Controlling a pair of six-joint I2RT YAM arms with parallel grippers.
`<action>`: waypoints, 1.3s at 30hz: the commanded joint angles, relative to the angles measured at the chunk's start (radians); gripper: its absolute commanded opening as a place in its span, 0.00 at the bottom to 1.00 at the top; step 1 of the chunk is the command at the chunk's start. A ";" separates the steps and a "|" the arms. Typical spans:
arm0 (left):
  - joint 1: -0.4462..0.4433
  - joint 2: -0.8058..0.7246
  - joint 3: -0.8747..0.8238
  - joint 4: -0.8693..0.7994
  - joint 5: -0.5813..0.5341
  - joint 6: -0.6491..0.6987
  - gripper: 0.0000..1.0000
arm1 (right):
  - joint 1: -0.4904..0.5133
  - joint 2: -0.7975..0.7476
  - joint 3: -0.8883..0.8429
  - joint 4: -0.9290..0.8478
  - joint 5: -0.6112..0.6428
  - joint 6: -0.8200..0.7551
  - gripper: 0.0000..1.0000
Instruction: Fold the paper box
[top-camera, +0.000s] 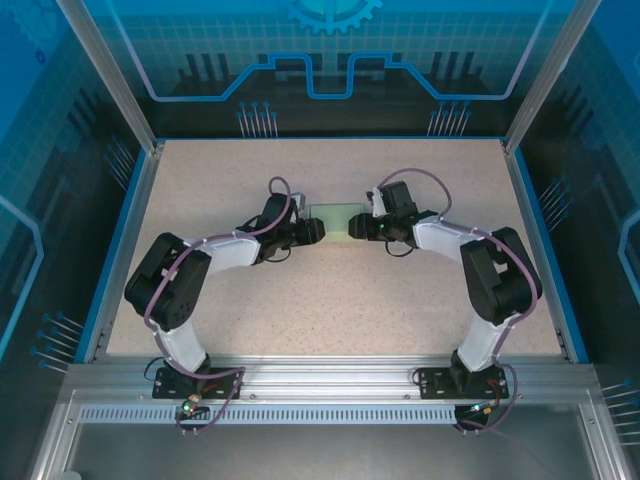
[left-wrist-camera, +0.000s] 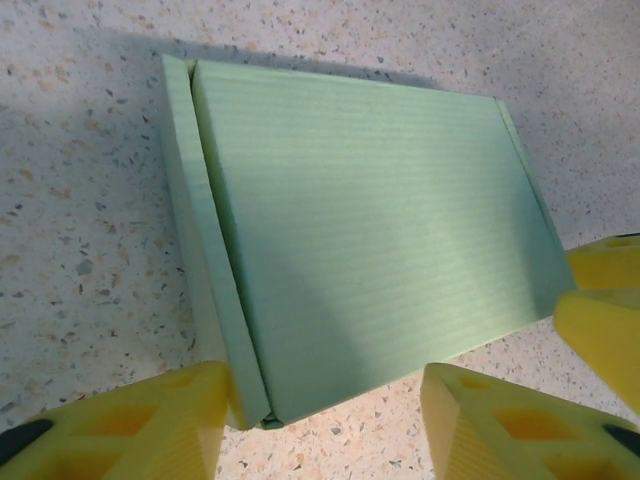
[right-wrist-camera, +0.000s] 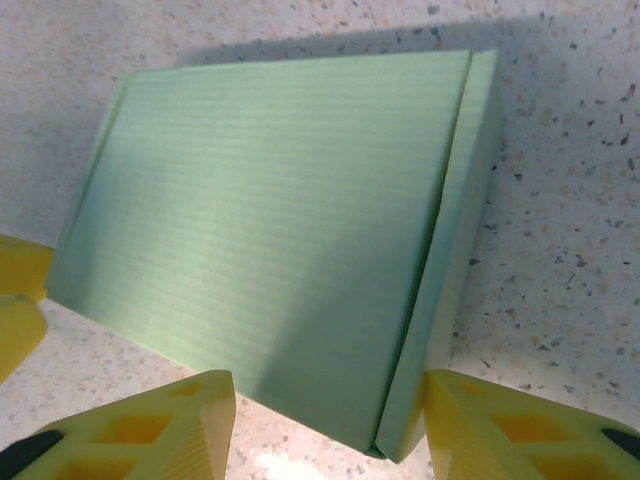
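The paper box is a small flat pale mint-green rectangle, closed, lying on the speckled table between the two arms. My left gripper is at its left end and my right gripper at its right end. In the left wrist view the box has one near corner between my open jaws; the left finger is against its side flap, the right finger stands apart. In the right wrist view the box sits likewise between open jaws, with the right finger beside its side wall.
The speckled table has a raised blue rim and metal frame posts at the back corners. Both arm bases stand at the near edge. The other gripper's yellow fingers show past the box's far end.
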 joint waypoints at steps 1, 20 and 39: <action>-0.006 0.045 0.040 0.041 0.007 0.002 0.60 | 0.019 0.068 0.078 -0.026 -0.003 -0.013 0.53; 0.035 -0.522 -0.351 0.224 -0.390 0.334 0.86 | 0.058 -0.485 -0.143 -0.157 0.763 -0.314 0.78; 0.234 -0.594 -0.627 0.431 -0.537 0.525 0.99 | -0.179 -0.573 -0.613 0.387 0.706 -0.424 1.00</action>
